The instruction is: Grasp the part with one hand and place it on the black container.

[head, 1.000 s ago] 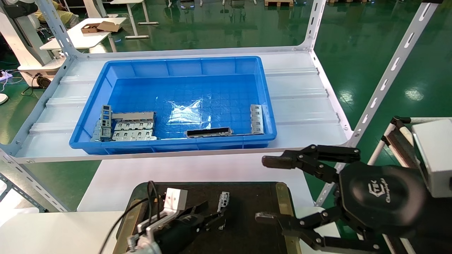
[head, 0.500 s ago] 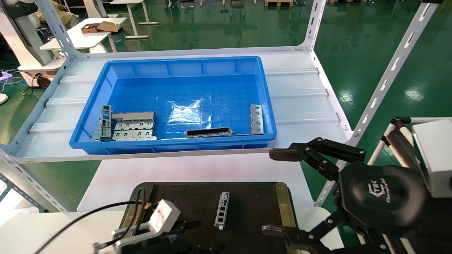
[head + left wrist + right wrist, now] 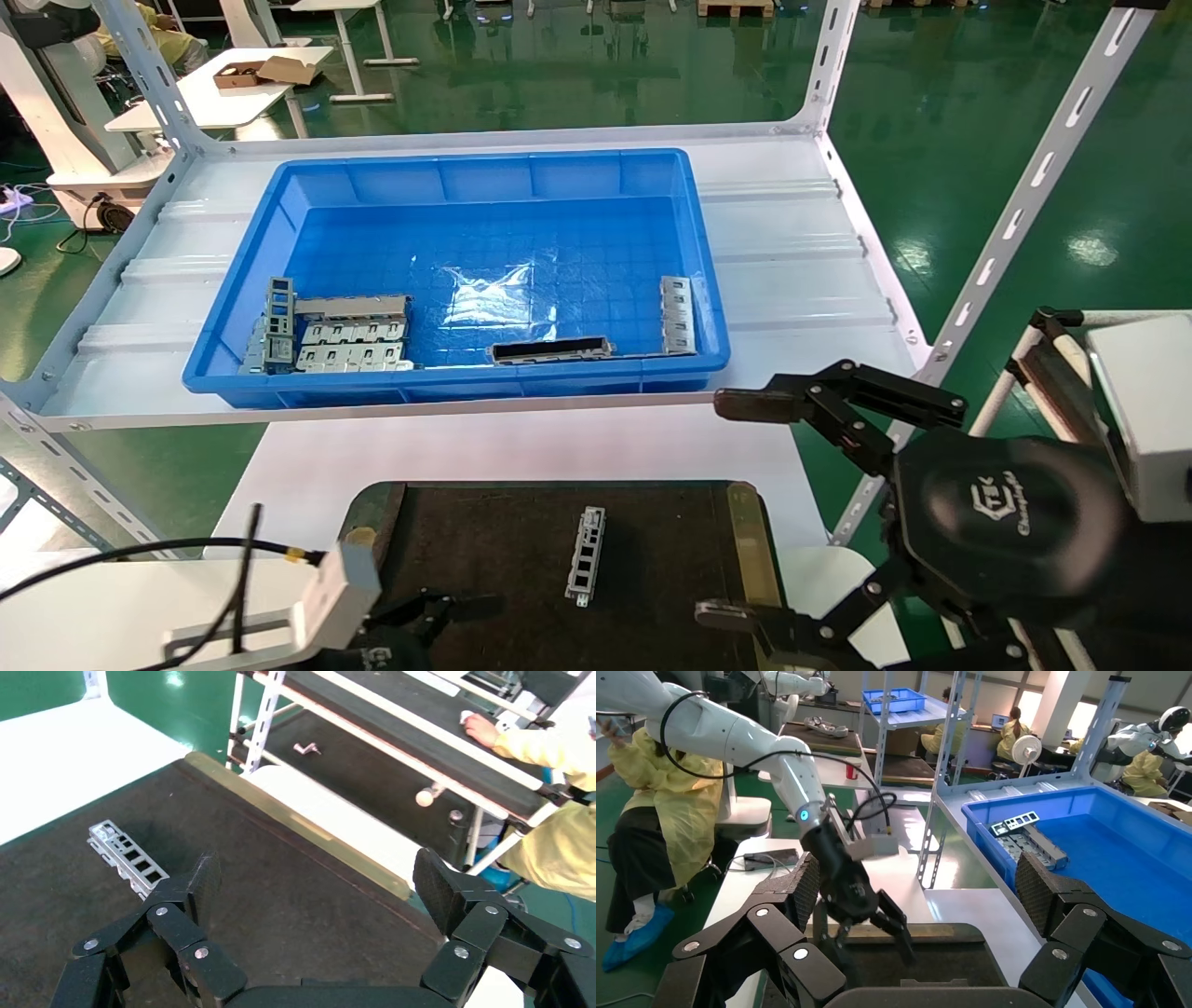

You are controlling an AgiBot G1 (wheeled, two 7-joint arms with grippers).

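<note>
Bright, even overhead light; glare on the green floor (image 3: 978, 121) and bin (image 3: 489, 294); frames sharp, shadows soft.

Blue plastic bin (image 3: 466, 177): large, rectangular, open-topped, resting on a white metal shelf (image 3: 792, 270) with slotted uprights.
Contents of the bin, near edge: wide flat grey stamped plates (image 3: 352, 343) stacked at the left corner, with a small upright grey frame piece (image 3: 277, 317) touching their left end; a dark-slotted bar (image 3: 551, 349) lying lengthwise near the middle; a slim grey metal strip (image 3: 677, 314) leaning at the right wall.
White tabletop (image 3: 521, 447): below and in front of the shelf.
Green glossy floor (image 3: 950, 140): surrounds the station.
Background, left: white table carrying a brown cardboard box (image 3: 265, 71).
Person in yellow coat (image 3: 666, 811): seated near the station, seen in the right wrist view.
</note>
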